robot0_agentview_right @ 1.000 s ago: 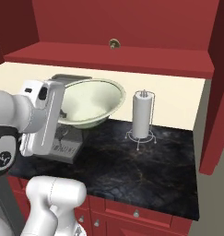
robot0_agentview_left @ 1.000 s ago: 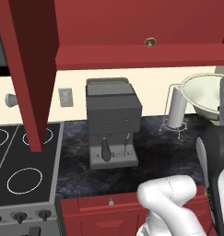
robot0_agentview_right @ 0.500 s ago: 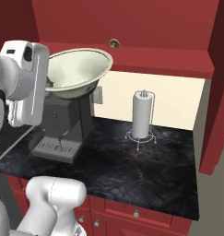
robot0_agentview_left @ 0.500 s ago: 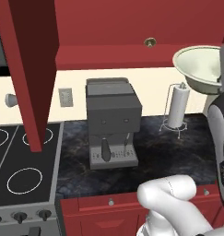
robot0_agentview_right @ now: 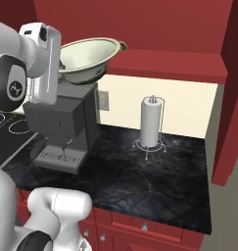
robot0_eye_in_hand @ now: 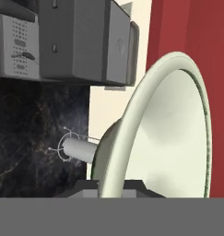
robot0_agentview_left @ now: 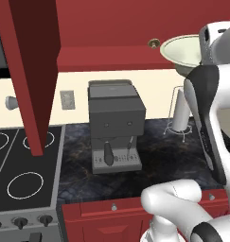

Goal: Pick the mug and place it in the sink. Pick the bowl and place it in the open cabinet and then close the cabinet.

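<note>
The cream-white bowl (robot0_agentview_left: 181, 53) with its thin green rim hangs tilted in the air, level with the red cabinet's (robot0_agentview_left: 111, 59) lower edge. It floats above the coffee machine in the right base view, bowl (robot0_agentview_right: 87, 55). My gripper (robot0_eye_in_hand: 111, 186) is shut on the bowl's (robot0_eye_in_hand: 173, 133) rim, one finger on each side of the wall. The cabinet's open door (robot0_agentview_left: 33, 71) hangs at the left, another door (robot0_agentview_right: 232, 93) at the right. The mug and the sink are out of view.
A grey coffee machine (robot0_agentview_left: 114, 125) stands on the dark marble counter (robot0_agentview_right: 140, 181). A paper towel holder (robot0_agentview_right: 151, 122) stands against the cream wall. The stove (robot0_agentview_left: 22, 182) lies at the left, and red drawer fronts (robot0_agentview_left: 107, 208) run below the counter.
The arm has lifted the bowl from about the height of the coffee machine's top up to the cabinet's lower edge, and the hand has turned so the bowl tips more upright.
</note>
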Available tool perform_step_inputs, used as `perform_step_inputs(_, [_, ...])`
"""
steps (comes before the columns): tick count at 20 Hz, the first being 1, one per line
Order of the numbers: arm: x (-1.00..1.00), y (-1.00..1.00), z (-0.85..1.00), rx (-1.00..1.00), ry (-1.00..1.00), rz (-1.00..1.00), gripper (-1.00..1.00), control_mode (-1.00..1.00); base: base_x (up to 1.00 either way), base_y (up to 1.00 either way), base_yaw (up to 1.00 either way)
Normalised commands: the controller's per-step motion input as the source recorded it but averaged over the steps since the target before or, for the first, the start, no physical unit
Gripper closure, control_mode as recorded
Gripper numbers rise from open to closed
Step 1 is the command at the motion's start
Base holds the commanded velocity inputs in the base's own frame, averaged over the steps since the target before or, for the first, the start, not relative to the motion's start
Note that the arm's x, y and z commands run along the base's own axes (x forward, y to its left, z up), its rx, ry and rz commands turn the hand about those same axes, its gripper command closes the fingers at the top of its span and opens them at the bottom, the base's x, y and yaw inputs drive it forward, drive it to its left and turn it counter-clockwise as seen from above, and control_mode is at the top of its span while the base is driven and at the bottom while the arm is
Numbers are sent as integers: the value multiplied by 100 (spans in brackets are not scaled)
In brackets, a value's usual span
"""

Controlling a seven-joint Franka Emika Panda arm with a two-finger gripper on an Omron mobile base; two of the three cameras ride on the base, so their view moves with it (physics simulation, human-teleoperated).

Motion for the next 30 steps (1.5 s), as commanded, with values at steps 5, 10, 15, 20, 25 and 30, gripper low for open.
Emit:
perform_step_inputs(5, [94,0,0,0,-9,0,100,-100,0,0,0])
perform_step_inputs(10, [87,0,0,0,0,0,100,-100,0,0,0])
perform_step_inputs(15, [81,0,0,0,0,0,100,-100,0,0,0])
perform_step_inputs(20, [85,0,0,0,1,0,100,-100,0,0,0])
perform_step_inputs(25, [67,1,-13,0,-2,0,100,-100,0,0,0])
perform_step_inputs(30, [58,0,-15,0,-1,0,100,-100,0,0,0])
